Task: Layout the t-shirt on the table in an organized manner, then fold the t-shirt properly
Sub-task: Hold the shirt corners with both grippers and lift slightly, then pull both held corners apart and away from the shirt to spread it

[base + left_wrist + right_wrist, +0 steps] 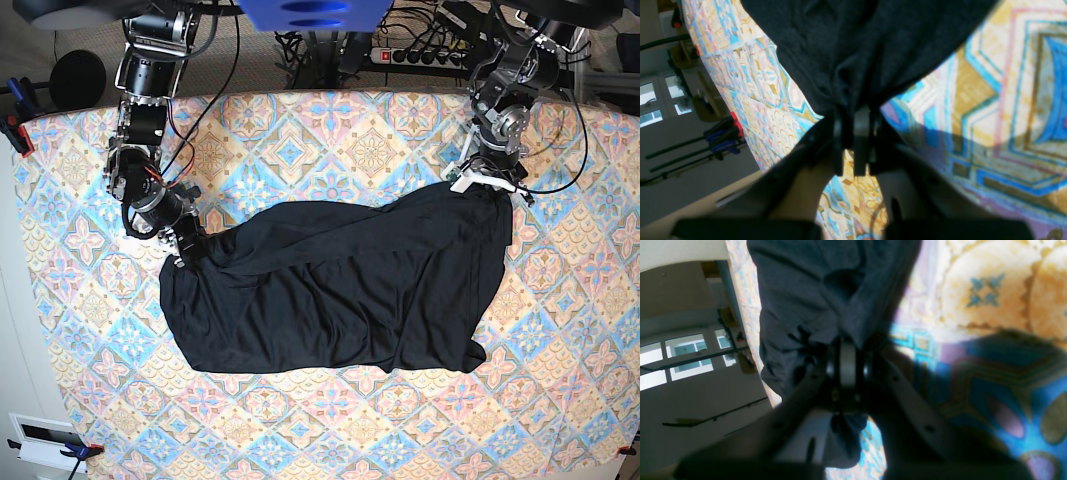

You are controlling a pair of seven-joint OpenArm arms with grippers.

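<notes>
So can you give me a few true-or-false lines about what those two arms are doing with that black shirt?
1. Both pincers are clamped on the t-shirt. True: the left pincer and right pincer each pinch fabric.
2. The shirt is neatly folded. False: it lies spread out and wrinkled.
3. The shirt hangs over the table edge. False: it lies wholly on the table.
4. The table has a diamond tile pattern. True.

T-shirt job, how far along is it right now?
Early. Done so far: both tools have a grip, the left tool shut on one corner of the t-shirt and the right tool shut on the opposite corner. In hand: stretching it out across the table; the cloth is bunched and creased, with ragged edges. Left: flattening it neatly and all of the folding.
</notes>
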